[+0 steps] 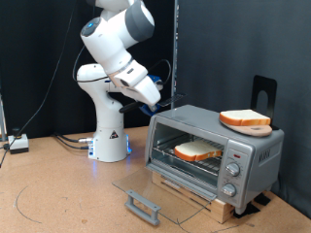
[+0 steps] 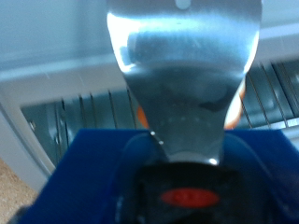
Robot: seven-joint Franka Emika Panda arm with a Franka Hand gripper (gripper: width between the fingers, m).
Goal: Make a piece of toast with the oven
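The silver-grey oven [image 1: 199, 120] stands at the exterior view's right with its glass door [image 1: 160, 189] folded down flat and the grey bar handle [image 1: 143, 206] at the front. The piece of toast [image 1: 198, 150] lies on the inner wire rack. A second bread slice [image 1: 245, 119] lies on the oven's top. My gripper [image 1: 155, 103] hangs beside the oven's upper corner, on the exterior view's left of the opening. In the wrist view a shiny silver spatula-like blade [image 2: 182, 84] on a black base fills the picture, with the rack [image 2: 84, 117] and an orange crust edge [image 2: 140, 116] behind it. My blue fingers show at the bottom, holding it.
The oven sits on a wooden board [image 1: 199, 197] on a brown tabletop. The robot's white base [image 1: 109, 136] stands behind, with cables and a small box [image 1: 17, 143] at the exterior view's left. A black stand [image 1: 264, 92] rises behind the oven.
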